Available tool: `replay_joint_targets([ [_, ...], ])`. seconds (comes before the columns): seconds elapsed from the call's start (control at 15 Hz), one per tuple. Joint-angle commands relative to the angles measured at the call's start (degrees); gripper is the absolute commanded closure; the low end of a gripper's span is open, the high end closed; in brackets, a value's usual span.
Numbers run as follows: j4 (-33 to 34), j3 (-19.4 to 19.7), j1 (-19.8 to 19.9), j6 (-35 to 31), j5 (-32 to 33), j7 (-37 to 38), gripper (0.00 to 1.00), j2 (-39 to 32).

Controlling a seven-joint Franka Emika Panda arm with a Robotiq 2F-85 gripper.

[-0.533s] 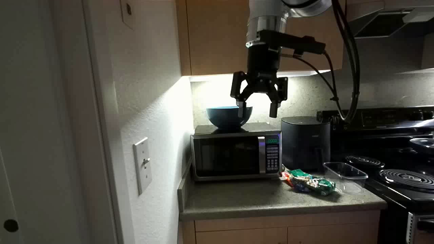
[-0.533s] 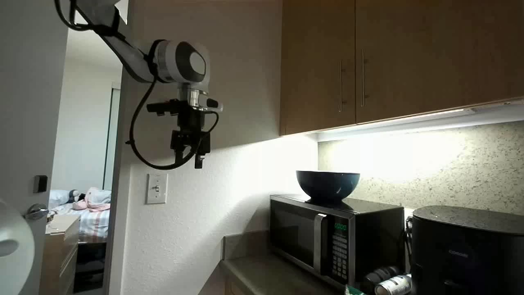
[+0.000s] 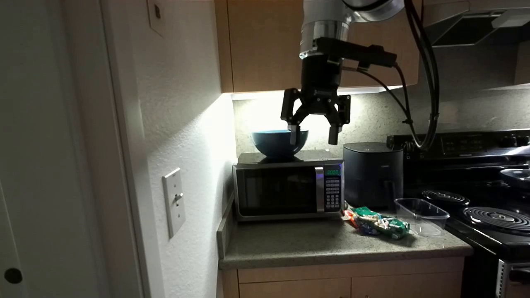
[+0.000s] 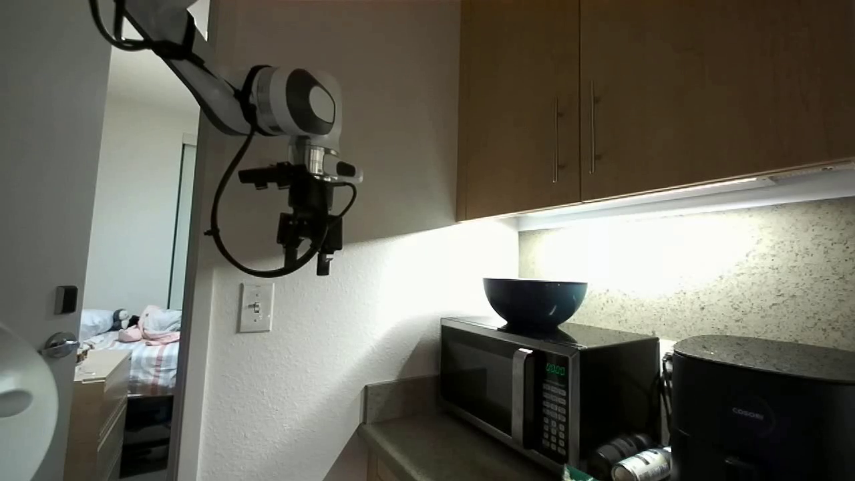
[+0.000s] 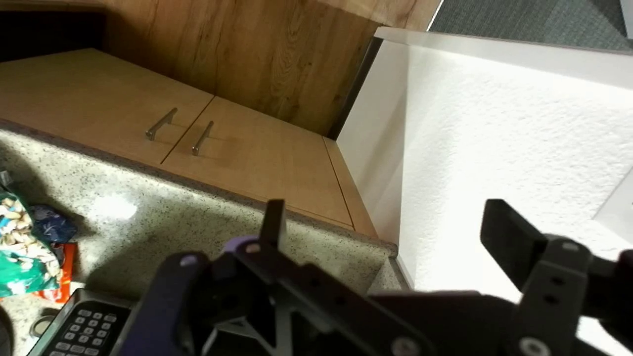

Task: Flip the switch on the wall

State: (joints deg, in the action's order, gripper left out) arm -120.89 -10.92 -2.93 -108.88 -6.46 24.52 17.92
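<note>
The switch (image 3: 174, 203) is a small white upright plate with a toggle at its centre, on the white wall (image 3: 186, 140). The switch also shows in an exterior view (image 4: 256, 308), low on the wall (image 4: 361, 294) beside the door frame. My gripper (image 3: 314, 136) points down, open and empty. In that picture it is right of the switch and higher up. In an exterior view the gripper (image 4: 307, 262) appears above and right of the switch, apart from it. In the wrist view the gripper's fingers (image 5: 385, 217) are wide apart, with wall and counter behind them.
A microwave (image 3: 285, 190) with a blue bowl (image 3: 279, 144) on top stands on the counter (image 3: 298, 244). An air fryer (image 3: 372, 176), snack bags (image 3: 379, 223) and a clear tub (image 3: 426, 219) are to its right. Wooden cabinets (image 4: 521, 100) hang above. A pale plate corner (image 5: 618, 207) is cut off in the wrist view.
The arm and gripper have shifted very slightly down and to the left in both exterior views. Nothing else has visibly changed.
</note>
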Motion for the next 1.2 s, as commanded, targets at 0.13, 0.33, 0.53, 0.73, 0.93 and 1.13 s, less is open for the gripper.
replay_joint_targets([
  [0.13,1.6,-0.3,-3.2,-0.9,-0.9,-4.5,0.0,-4.9],
  [0.33,2.3,-0.8,-5.1,-2.5,-1.4,-6.1,0.0,-8.1],
  [0.53,1.1,-1.3,-7.3,-5.7,-1.8,-10.3,0.0,-9.5],
  [0.73,1.4,-1.3,-7.9,-4.9,0.0,-9.7,0.0,-9.9],
  [0.93,1.4,-1.4,-8.1,-4.9,0.0,-9.9,0.0,-10.1],
  [1.13,0.3,-1.8,-8.6,-8.9,-1.5,-8.8,0.0,-10.6],
])
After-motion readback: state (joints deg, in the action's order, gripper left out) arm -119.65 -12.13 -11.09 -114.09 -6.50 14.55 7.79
